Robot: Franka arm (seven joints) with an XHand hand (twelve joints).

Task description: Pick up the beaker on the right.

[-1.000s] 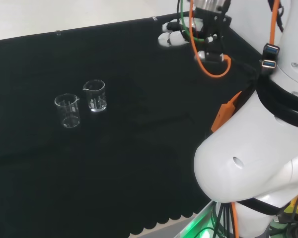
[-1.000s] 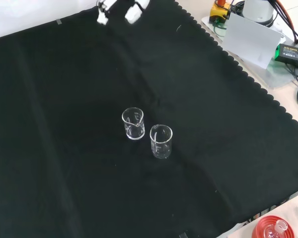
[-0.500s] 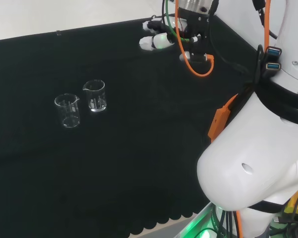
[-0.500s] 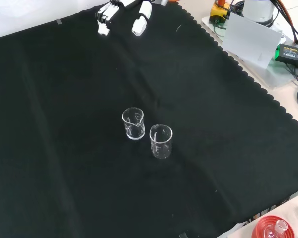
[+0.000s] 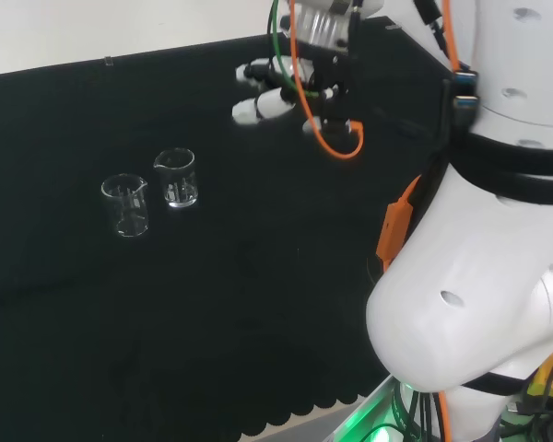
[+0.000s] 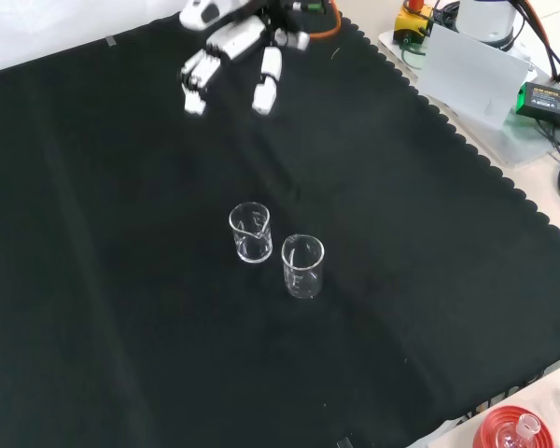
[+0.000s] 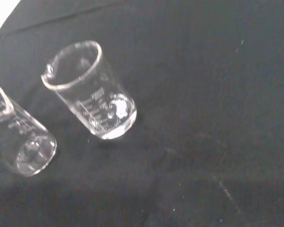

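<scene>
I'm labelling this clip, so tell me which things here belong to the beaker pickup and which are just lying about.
Part of the job:
- right beaker in the head view
- robot hand, open, apart from both beakers

Lying about:
- other beaker
- red ribbed stand
- grey box

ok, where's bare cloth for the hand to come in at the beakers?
Bare cloth lies between the hand and the two beakers, and all round the pair in the front view. Only the narrow gap between the beakers is crowded.
</scene>
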